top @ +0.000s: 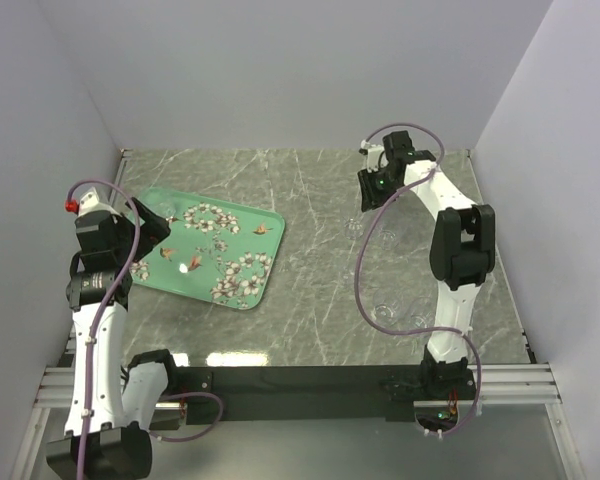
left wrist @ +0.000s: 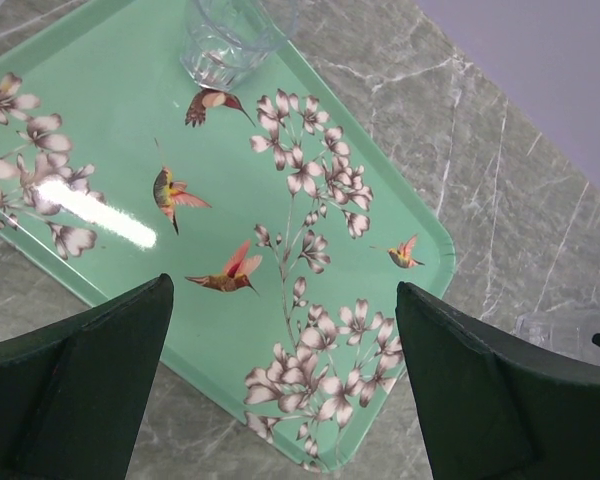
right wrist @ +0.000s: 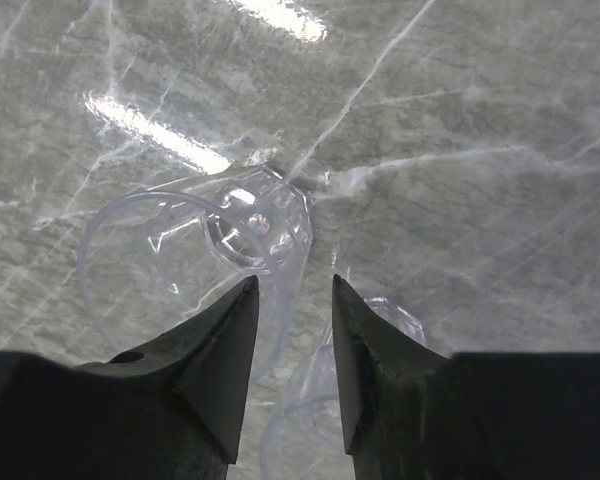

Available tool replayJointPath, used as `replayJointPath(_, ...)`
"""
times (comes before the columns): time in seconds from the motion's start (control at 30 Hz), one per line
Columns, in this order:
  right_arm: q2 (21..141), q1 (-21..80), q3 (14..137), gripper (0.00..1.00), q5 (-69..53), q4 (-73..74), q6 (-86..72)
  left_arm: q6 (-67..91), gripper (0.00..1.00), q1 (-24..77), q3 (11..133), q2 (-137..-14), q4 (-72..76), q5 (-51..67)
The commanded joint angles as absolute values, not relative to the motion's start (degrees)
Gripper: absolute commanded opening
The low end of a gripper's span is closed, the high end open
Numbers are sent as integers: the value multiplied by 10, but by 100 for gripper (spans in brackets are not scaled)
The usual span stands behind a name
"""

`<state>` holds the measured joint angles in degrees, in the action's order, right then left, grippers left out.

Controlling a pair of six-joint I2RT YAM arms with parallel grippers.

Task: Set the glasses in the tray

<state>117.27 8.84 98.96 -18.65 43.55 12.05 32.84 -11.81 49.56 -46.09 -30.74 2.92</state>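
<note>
One glass (left wrist: 227, 45) stands in the tray (top: 230, 240) on the worktop's (top: 310, 200) left side, with the left claw (left wrist: 285, 290) wide open above the tray. Toward the far-right corner, the right claw (right wrist: 290, 287) sits narrow astride a second glass (right wrist: 180, 260), apparently not clamped. A third glass (top: 385, 313) waits near the right edge.

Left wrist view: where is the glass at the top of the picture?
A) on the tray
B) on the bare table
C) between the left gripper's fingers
A: the glass stands on the tray, near its edge, and the left gripper is open with nothing between its fingers.
</note>
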Motion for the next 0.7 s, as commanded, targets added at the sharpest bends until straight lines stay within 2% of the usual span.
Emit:
replayJointPath(0.0, 1176, 98, 986, 41, -171, 417, 128, 333, 99, -120, 502, -441, -306, 42)
replayJointPath(0.13, 1169, 101, 975, 26, -162, 407, 131, 337, 99, -120, 491, -428, -304, 52)
replayJointPath(0.23, 1158, 106, 969, 12, -160, 400, 141, 337, 99, -120, 483, -410, -287, 72)
replayJointPath(0.27, 1156, 108, 969, 4, -161, 399, 144, 339, 99, -120, 480, -397, -282, 76)
replayJointPath(0.3, 1150, 111, 970, 1, -161, 399, 149, 341, 99, -120, 478, -391, -273, 78)
replayJointPath(0.43, 1131, 114, 982, 0, -182, 404, 165, 344, 99, -120, 478, -375, -259, 89)
replayJointPath(0.67, 1127, 118, 1079, 0, -308, 508, 219, 340, 99, -120, 477, -345, -264, 83)
